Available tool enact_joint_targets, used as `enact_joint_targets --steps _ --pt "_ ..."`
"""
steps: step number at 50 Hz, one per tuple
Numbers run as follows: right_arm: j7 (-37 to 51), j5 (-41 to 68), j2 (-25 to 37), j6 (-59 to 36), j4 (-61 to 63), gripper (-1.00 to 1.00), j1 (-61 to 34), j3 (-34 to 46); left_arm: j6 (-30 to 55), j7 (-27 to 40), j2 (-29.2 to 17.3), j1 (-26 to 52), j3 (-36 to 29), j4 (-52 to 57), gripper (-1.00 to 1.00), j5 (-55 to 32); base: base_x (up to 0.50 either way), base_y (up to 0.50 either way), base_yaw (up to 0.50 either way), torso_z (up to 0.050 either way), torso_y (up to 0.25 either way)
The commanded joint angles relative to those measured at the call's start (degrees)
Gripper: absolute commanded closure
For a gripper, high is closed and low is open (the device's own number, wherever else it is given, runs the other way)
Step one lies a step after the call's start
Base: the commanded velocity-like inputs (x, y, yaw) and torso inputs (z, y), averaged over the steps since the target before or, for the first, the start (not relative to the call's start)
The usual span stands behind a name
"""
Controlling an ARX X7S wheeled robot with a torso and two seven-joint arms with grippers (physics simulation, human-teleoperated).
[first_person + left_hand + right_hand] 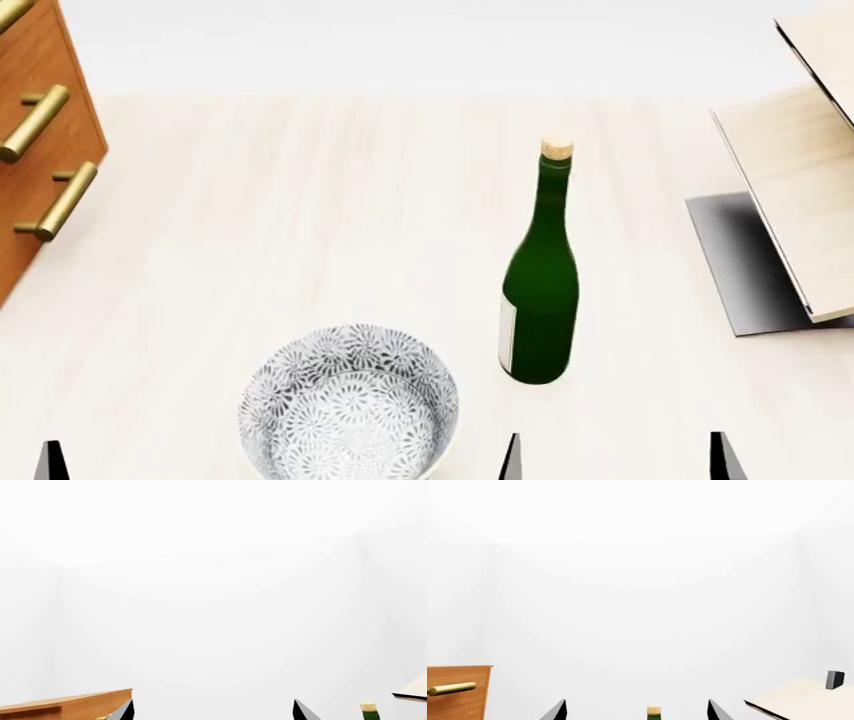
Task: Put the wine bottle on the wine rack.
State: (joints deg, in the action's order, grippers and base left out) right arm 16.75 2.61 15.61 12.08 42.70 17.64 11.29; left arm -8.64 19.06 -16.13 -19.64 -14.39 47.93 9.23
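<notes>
Closest to you in the head view is the bowl (350, 408), white with a grey flower pattern. It sits on the pale wood table (307, 220).

Just to the right of the bowl stands the wine bottle (541, 290). It is tall, thin and dark green. It has a long neck, a tan cork on top and a pale label strip low on its side. It stands straight up and is much taller than the bowl. Nothing is touching it.

Your right gripper (614, 458) only shows as two dark finger tips at the near edge of the head view. The wine bottle is just past them, close to the left tip. In the right wrist view the two tips of the right gripper (636, 711) are spread wide, and the cork of the wine bottle (654, 712) peeks up in the gap between them. The fingers hold nothing.

Your left gripper (212, 711) has its tips spread wide too, and it holds nothing. From that wrist view the cork of the wine bottle (369, 712) is off to one side, outside the fingers.

The wine rack (801, 190) is to the right of the wine bottle and well apart from it. It has slanted light wood boards on a grey metal base.

The brown drawer cabinet (40, 130) with gold handles is far to the left of the wine bottle, past the bowl.
</notes>
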Motion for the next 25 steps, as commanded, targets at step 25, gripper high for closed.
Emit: enact_joint_targets --steps 25 --pt "0.95 -0.09 0.86 0.54 -0.9 -1.0 -0.1 0.97 -0.35 0.94 -0.95 -0.2 -0.79 -0.02 -1.0 -0.22 0.13 0.0 0.0 0.0 0.0"
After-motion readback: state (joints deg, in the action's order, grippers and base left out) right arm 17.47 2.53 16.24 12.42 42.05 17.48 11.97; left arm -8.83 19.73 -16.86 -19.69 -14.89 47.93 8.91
